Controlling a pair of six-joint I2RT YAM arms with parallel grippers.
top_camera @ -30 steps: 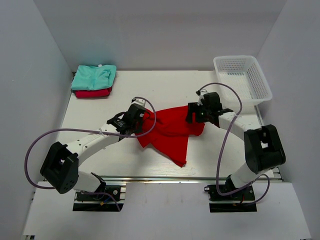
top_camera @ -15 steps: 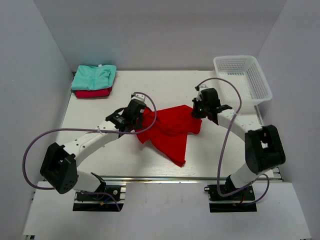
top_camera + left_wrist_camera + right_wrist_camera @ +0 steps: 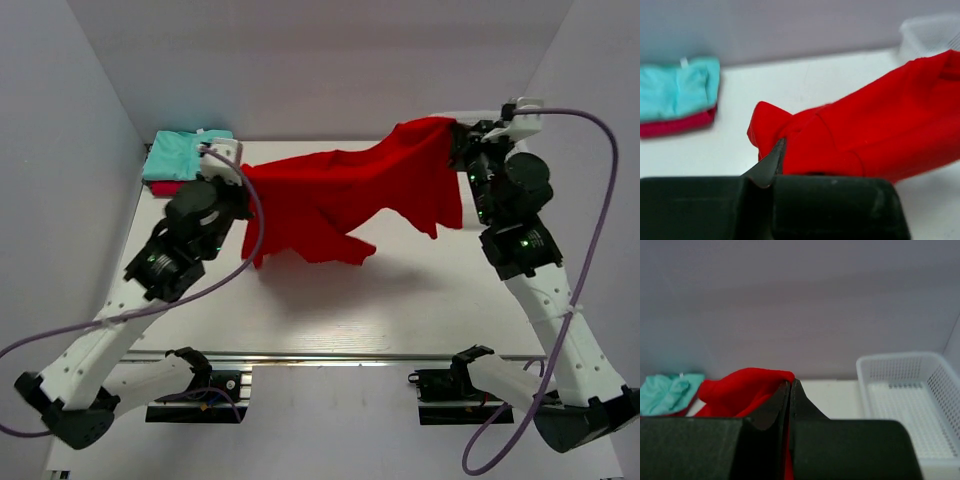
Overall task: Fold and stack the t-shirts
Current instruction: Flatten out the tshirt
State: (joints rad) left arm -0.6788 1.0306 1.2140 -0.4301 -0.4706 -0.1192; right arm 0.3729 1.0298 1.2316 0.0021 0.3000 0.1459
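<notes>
The large bright red t-shirt (image 3: pixel 340 190) hangs stretched in the air between both raised arms, its lower folds drooping towards the table (image 3: pixel 420 290). My left gripper (image 3: pixel 238 178) is shut on the shirt's left end, and the wrist view shows red cloth (image 3: pixel 880 135) bunched at the left gripper's (image 3: pixel 780 150) tips. My right gripper (image 3: pixel 458 130) is shut on the right end, with red cloth (image 3: pixel 740 387) pinched between the right gripper's (image 3: pixel 790 385) closed fingers. The mint t-shirt (image 3: pixel 180 152) lies folded on the crimson t-shirt (image 3: pixel 675 126) at the back left.
A white mesh basket (image 3: pixel 910 400) stands at the back right, hidden behind the right arm in the top view. White walls close in the table on the left, back and right. Purple cables loop from both arms.
Both arms have risen from the table and swung apart, lifting the red t-shirt off the surface and stretching it out. The right gripper closed on the cloth.
</notes>
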